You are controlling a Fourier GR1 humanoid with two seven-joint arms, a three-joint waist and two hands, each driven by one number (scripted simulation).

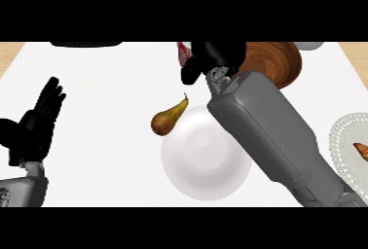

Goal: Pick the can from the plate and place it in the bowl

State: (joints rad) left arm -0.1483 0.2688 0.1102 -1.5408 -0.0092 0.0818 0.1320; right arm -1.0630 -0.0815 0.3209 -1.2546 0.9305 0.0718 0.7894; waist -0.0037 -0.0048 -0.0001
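White table (93,160), viewed steeply from above. Far left: left hand (36,126), black, fingers straight and upward, holding nothing, resting near the edge. Left of centre: brown pear (167,119), stem tip upward, touching or just overlapping the rim of the white plate (205,160); plate bare of any can. Centre, upper: can (185,52), only a red-and-white sliver visible, long axis apparently near upright but too hidden to confirm, lifted clear of the plate. Beside it: right hand (210,58), black, fingers curled round the can and hiding most of it; grey forearm running down to the lower right across the plate's right side. Immediately right of the hand: wooden bowl (273,61), brown, partly hidden behind the hand and wrist. Far right: pale patterned plate (345,141) carrying a small orange-brown item, cut off by the edge. Judgement: carry phase well advanced; can held at the bowl's left rim, bowl lying to the right of the fingers, right hand by far the nearer; remaining move a short shift rightward over the bowl, then release.
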